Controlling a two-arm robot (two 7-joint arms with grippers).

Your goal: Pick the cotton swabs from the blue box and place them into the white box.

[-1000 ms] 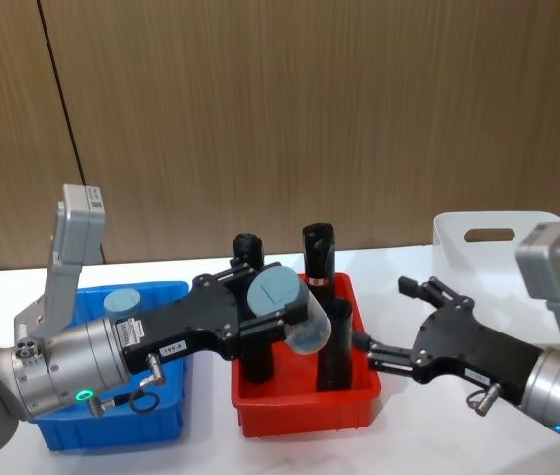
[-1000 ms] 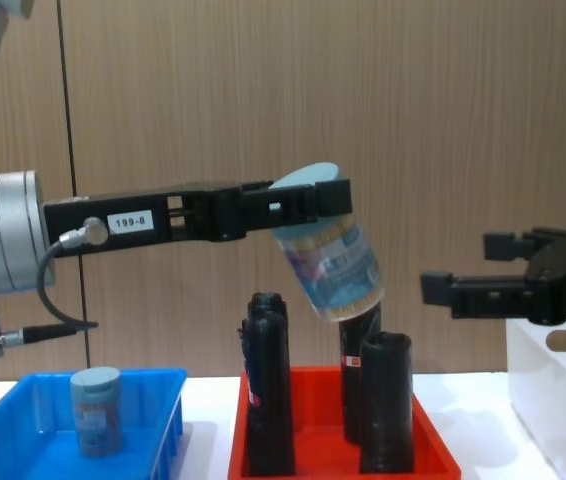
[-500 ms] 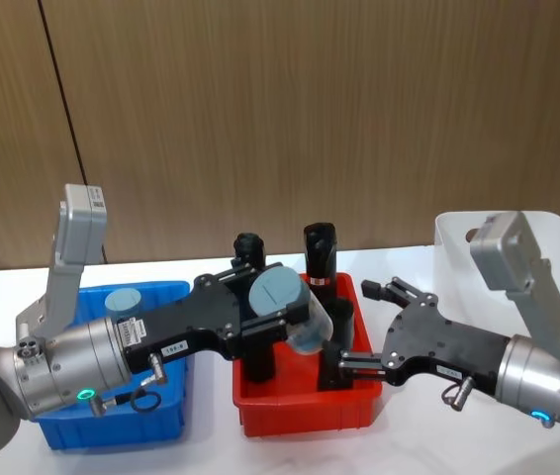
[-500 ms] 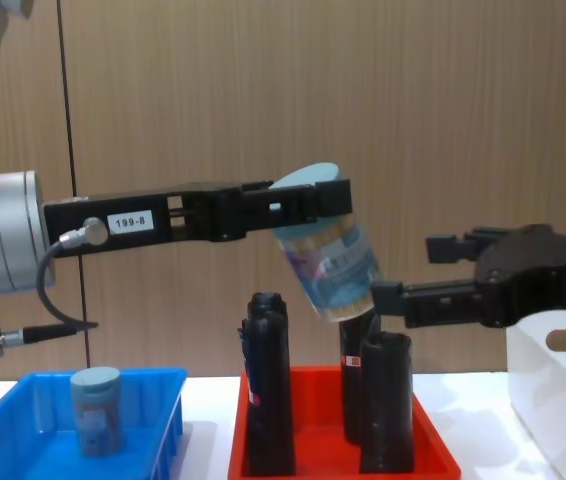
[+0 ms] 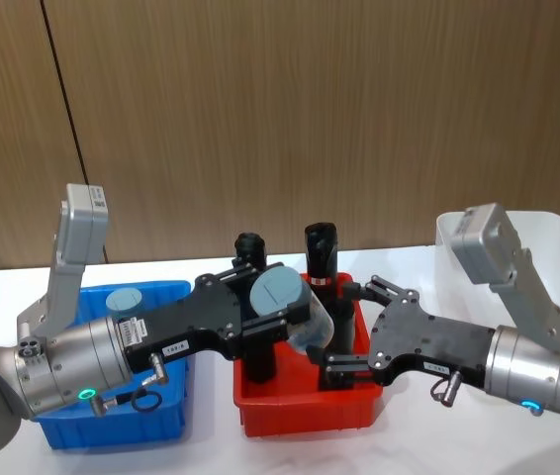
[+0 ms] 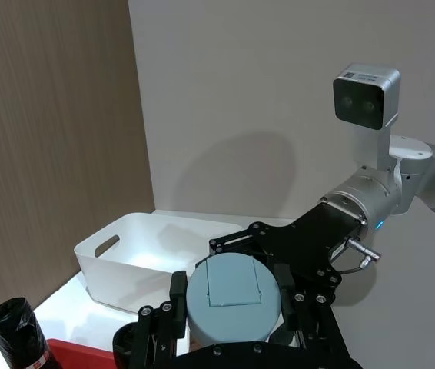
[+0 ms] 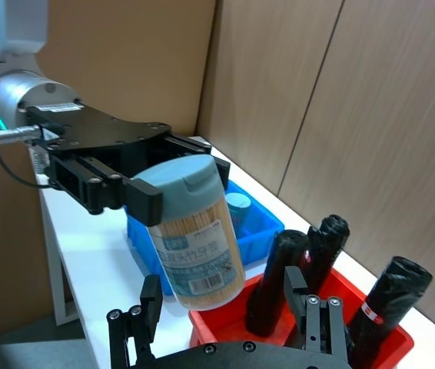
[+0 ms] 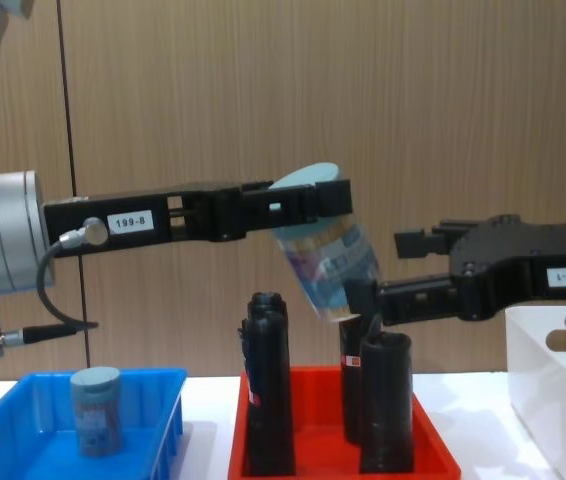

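My left gripper [image 5: 272, 315] is shut on a cotton swabs jar [image 5: 292, 309], gripping it near its grey-blue lid. The jar [image 8: 329, 268] hangs tilted above the red tray, its clear body full of swabs. My right gripper [image 8: 379, 272] is open and has reached in from the right, with its fingers on either side of the jar's lower end. In the right wrist view the jar [image 7: 194, 231] stands just ahead of the open fingers. A second jar [image 5: 122, 300] stands in the blue box [image 5: 62, 427]. The white box [image 5: 547, 230] sits at the far right.
A red tray [image 5: 300, 416] between the two boxes holds three tall black rolls [image 8: 269, 395], directly below the held jar. A wooden wall stands behind the white table.
My right gripper has moved left from beside the white box to the held jar, staying open. The left gripper and its jar have not moved.
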